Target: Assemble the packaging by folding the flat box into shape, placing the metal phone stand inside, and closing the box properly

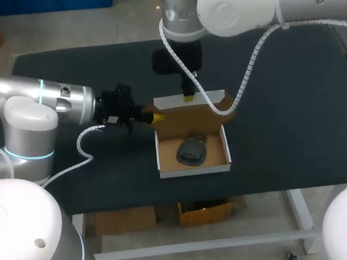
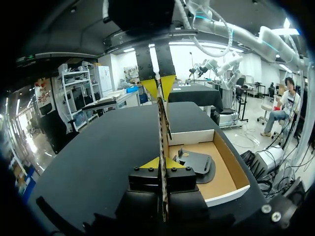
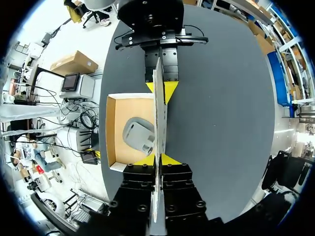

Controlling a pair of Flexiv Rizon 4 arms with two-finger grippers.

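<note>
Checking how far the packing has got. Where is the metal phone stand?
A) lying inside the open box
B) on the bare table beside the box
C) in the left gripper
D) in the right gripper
A: the phone stand lies on the floor of the open box, while the left gripper and right gripper each pinch the upright lid.

Counter [image 1: 278,99]: black top on white legs.
On it: one open cardboard box [image 1: 194,170], white outside and brown inside, resting flat on its base.
Box position: middle of the counter, nearer the front edge.
</note>
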